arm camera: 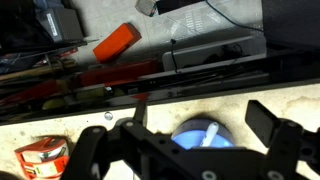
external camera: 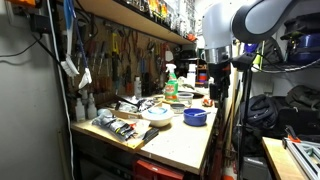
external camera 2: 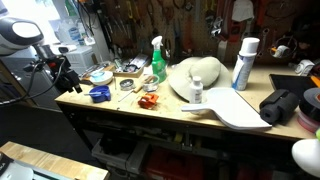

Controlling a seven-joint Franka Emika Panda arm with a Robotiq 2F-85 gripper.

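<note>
the gripper (arm camera: 180, 140) hangs with its fingers spread wide and nothing between them. it is above and apart from a blue bowl (arm camera: 192, 134), which the wrist view frames in the gap between the two fingers. in an exterior view the blue bowl (external camera: 195, 117) stands on the table (external camera: 185, 150) close to the long edge on the arm's side. it is near that edge's corner, with a white bowl (external camera: 156, 114) further in. an orange-red object (external camera 2: 148, 101) lies near the bowl along the same edge.

the bowl is round, so it has no long axis. it sits upright with its mouth facing up. a white spoon (arm camera: 210, 137) rests inside it, its handle leaning up and out over the rim.

as a judgement, the step in hand is a reach down to the bowl. it would go best as a move sideways and down, to the white handle that sticks out over the rim. the fingers should stay wide until they are low enough. the push should go inward from the table's edge, because the bowl stands close to it and could slide off.
</note>
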